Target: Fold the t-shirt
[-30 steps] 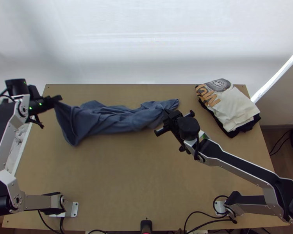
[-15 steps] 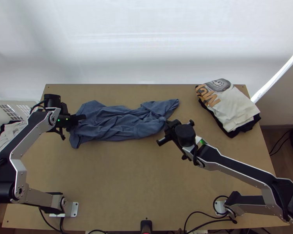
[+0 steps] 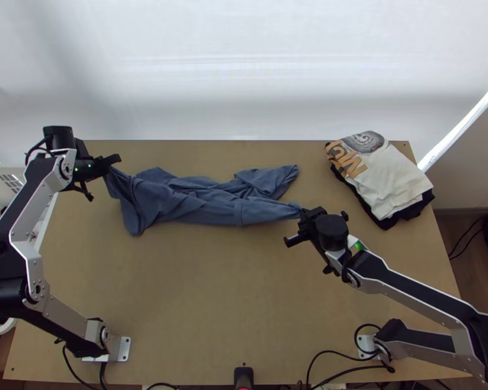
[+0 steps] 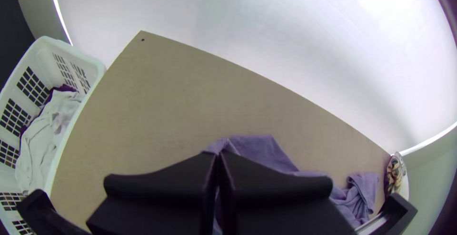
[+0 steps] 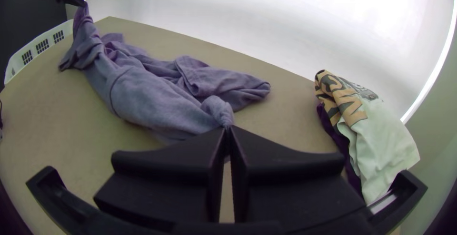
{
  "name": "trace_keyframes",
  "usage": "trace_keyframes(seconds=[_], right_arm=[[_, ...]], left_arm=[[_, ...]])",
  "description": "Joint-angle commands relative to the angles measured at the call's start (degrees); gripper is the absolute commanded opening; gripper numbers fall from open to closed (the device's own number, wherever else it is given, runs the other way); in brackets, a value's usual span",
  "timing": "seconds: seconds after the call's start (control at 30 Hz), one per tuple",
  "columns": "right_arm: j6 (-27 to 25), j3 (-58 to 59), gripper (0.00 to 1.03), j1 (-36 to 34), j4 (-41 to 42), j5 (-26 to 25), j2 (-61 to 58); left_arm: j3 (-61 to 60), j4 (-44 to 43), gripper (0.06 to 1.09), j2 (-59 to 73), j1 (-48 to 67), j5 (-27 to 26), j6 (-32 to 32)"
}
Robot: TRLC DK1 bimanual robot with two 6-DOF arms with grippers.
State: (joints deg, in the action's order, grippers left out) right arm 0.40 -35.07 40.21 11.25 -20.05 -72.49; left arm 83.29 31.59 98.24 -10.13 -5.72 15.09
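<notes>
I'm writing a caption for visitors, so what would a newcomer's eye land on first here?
Probably the rumpled blue-grey t-shirt across the table's far half, pinched at opposite ends by the left gripper and right gripper. Next, the folded cream garment with bold lettering, at the far right corner, and the white laundry basket beside the table's left edge.

The t-shirt (image 3: 205,207) lies on the table (image 3: 205,292), basket (image 4: 53,48) left, apparently stacked clothes (image 3: 386,179) right.
</notes>
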Motion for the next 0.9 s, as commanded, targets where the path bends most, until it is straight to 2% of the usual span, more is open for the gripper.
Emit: trace_keyframes(seconds=[0.0, 0.37, 0.4, 0.43, 0.5, 0.57, 0.6, 0.63, 0.87], right_arm=[[1.09, 1.14, 0.03, -0.22, 0.09, -0.25, 3.67], [2.06, 2.9, 0.03, -0.74, -5.44, -0.25, 8.59], [2.06, 2.81, 0.03, -0.66, -5.09, -0.25, 8.5], [2.5, 2.55, 0.03, -0.66, -4.83, -0.25, 8.33], [3.11, 1.76, 0.03, -0.39, -4.57, -0.25, 7.89], [3.2, 1.32, 0.03, -0.04, -4.48, -0.16, 7.54], [3.2, 1.32, 0.03, 0.05, -4.3, -0.16, 7.27], [3.11, 1.32, 0.03, 0.05, -4.3, -0.16, 7.19], [3.11, 1.32, 0.03, 0.66, -3.77, -0.16, 6.57]], left_arm=[[2.06, 0.66, 0.1, 1.87, -0.15, 0.27, 1.78], [5.13, -0.83, 0.1, 7.76, -0.5, 3.78, 3.63], [5.22, -1.1, 0.13, 7.94, -0.15, 3.78, 3.8], [5.4, -1.01, 0.25, 7.94, 0.2, 3.69, 3.98], [6.01, -0.57, 0.62, 7.23, 1.96, 3.69, 3.8], [6.1, -0.31, 0.83, 5.74, 3.45, 3.78, 3.98], [6.01, -0.83, 1.0, 4.51, 3.89, 3.69, 4.16], [6.01, -1.45, 1.05, 3.63, 4.15, 3.69, 4.6], [6.36, -1.45, 1.05, -2.52, 5.3, 3.17, 0.46]])
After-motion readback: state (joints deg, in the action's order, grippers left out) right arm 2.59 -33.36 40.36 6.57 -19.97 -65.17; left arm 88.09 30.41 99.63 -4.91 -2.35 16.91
